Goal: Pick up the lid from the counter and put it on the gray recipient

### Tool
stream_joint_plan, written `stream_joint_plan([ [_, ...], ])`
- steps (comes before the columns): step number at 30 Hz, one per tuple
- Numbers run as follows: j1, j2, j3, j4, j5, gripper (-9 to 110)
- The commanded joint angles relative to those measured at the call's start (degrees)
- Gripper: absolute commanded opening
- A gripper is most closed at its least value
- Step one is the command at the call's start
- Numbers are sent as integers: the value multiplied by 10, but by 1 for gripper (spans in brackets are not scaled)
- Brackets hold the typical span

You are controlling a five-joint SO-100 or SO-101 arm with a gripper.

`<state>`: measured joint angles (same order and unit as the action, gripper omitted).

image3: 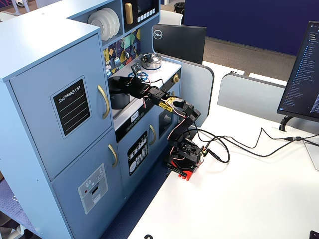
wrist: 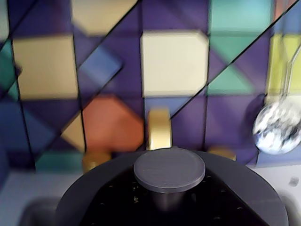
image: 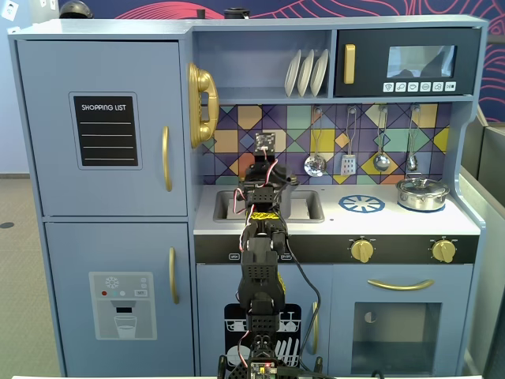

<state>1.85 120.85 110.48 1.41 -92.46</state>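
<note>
Colourful backsplash tiles (wrist: 174, 63) fill the wrist view behind the lid (wrist: 117, 197), which lies flat and level, knob (wrist: 169, 170) pointing straight up. Round, it shows no long axis. The gripper (image: 268, 178) is clenched on the knob.

Black chalkboard panel (image: 106, 131) on the upper left cabinet door: heading "SHOPPING LIST" in white capitals above blank ruled lines, readable in both fixed views. Back of the dark monitor (image3: 178, 43) beside the toy kitchen: round "DELL" logo (image3: 157, 35). Other markings are too small to read.
</note>
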Motion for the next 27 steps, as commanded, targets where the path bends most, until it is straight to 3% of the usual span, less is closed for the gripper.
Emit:
stream_joint_plan([
  [1,-5,4,-3,-31,-7,0],
  [23,-14,-15,28,-66,-7,0],
  [27,-7,-7,41,-63,-6,10],
])
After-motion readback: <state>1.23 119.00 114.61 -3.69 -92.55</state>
